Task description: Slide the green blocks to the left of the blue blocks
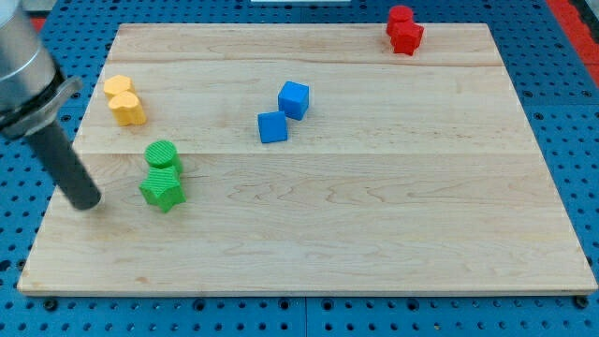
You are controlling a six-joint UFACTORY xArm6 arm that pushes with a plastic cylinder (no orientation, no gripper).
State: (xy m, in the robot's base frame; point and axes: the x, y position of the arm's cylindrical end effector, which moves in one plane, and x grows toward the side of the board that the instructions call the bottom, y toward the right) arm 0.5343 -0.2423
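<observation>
Wooden board [309, 234] is sitting on a blue pegboard [562, 112]. No jaws on this rig, just a rod holding nothing; my tip [86, 203] is resting near the board's left edge, just left of the green star block [162, 190], not touching. Green cylinder [163, 155] is touching the star's top side. Both blue cubes [293, 99] [272, 126] are sitting mid-board, well right of the greens. Yellow blocks [124, 100] upper left, red blocks [404, 30] top right.

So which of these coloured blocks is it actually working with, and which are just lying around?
In the job: green cylinder, green star-shaped block, two blue cubes, and my tip, at the view's left of the green pair.

Lying about: two yellow blocks, two red blocks.
</observation>
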